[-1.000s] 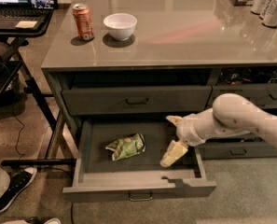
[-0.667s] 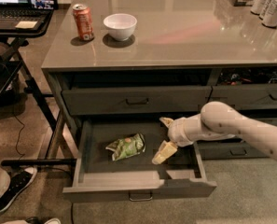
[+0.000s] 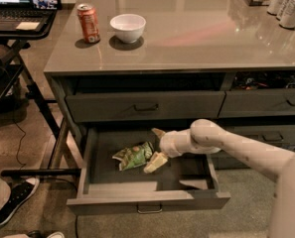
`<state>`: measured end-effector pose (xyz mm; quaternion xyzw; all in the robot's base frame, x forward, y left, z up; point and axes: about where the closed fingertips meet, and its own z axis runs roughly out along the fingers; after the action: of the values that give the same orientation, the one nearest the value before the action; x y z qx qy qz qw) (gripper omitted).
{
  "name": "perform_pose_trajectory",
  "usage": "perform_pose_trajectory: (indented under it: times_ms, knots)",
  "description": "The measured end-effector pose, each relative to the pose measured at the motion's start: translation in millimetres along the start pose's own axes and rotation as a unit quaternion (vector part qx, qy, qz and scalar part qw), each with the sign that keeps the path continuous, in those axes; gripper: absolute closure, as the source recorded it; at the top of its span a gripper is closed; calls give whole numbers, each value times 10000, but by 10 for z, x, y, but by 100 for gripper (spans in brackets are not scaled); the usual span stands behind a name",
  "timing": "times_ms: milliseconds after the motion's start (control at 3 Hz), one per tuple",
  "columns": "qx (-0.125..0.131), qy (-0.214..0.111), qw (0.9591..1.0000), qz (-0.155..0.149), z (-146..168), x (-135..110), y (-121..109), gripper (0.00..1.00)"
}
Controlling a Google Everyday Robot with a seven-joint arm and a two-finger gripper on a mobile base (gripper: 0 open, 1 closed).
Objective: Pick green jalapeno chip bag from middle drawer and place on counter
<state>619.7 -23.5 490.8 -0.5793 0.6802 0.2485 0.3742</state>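
Jaws spread at the bag's edge, grip not yet made

From where I stand, the gripper (image 3: pixel 157 148) is down inside the open middle drawer (image 3: pixel 147 202), reaching in from the right on its pale arm (image 3: pixel 236 145). The jaws stand wide apart, one finger toward the back of the drawer and one toward the front, and they hold nothing. The green jalapeno chip bag (image 3: pixel 132 156) lies flat and crumpled on the drawer floor, just left of the gripper. Its right edge sits about level with the fingertips, and the nearer finger looks to be touching it or very close.

I'd say the step in hand is the grasp itself. To do it well, the gripper wants to slide a little further left so a good fold of foil lies between the fingers, not only the thin sealed edge. A wrinkly bag like that will likely slip or skate along the smooth drawer floor if nudged, so a low, level approach and a firm close on the bunched middle seem wise. Pressing down too hard could pin a fingertip against the floor.

Once gripped, the lift should go straight up and clear the drawer front and the closed drawer above before swinging to the table (image 3: pixel 196 38). There, the red soda can (image 3: pixel 88 23) and white bowl (image 3: pixel 127 27) stand toward the left.
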Motion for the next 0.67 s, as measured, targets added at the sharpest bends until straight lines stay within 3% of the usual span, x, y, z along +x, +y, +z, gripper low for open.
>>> perform_pose_trajectory:
  times_ms: [667]
  knots:
    - [-329,-420,9983,-223,838,69,-220,0]
